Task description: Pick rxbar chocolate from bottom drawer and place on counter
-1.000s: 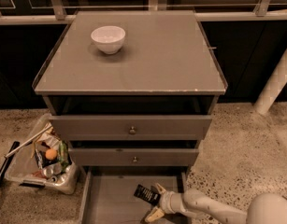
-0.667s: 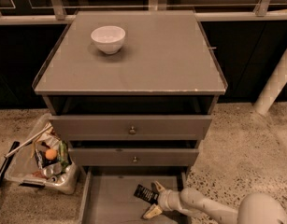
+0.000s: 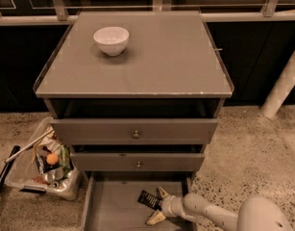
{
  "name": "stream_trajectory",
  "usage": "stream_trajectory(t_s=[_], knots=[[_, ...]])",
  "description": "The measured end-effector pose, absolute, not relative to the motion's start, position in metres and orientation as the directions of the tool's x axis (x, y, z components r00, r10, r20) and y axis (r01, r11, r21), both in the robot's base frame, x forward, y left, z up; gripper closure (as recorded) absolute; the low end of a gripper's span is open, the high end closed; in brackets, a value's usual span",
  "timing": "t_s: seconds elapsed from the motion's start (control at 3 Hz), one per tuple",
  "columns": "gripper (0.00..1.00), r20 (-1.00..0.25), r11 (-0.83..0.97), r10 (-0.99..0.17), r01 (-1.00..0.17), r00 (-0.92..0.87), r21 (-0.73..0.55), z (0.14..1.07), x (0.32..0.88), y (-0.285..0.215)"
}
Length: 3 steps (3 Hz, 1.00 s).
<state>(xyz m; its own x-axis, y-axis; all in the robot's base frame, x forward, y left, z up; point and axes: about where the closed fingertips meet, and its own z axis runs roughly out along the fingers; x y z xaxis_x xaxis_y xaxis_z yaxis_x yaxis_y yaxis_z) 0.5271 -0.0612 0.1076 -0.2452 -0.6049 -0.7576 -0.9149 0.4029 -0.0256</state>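
Observation:
The bottom drawer (image 3: 113, 208) is pulled open at the foot of the cabinet. The rxbar chocolate (image 3: 148, 199), a small black wrapper, lies on the drawer floor towards the right. My gripper (image 3: 158, 206) reaches into the drawer from the lower right. Its pale fingers are spread, one above and one below the right end of the bar. The bar rests on the drawer floor. The counter (image 3: 171, 57) is the glossy grey top of the cabinet, above the two upper drawers.
A white bowl (image 3: 111, 40) stands at the back left of the counter. A clear bin of trash (image 3: 43, 165) sits on the floor left of the cabinet. A white pole (image 3: 284, 83) stands at the right. My arm's elbow (image 3: 262, 218) fills the lower right corner.
My gripper and arm have shifted slightly left, closer onto the bar's right end. The bar has not moved.

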Motion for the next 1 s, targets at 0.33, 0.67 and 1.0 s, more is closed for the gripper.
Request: stream_trajectory(t_s=[0.33, 0.67, 1.0], knots=[[0.19, -0.758, 0.403, -0.605, -0.915, -0.245, -0.026, 0.1075, 0.5271, -0.0612], [0.43, -0.758, 0.403, -0.605, -0.915, -0.245, -0.026, 0.1075, 0.5271, -0.0611], [0.66, -0.758, 0.403, -0.605, -0.915, -0.245, -0.026, 0.1075, 0.5271, -0.0611]])
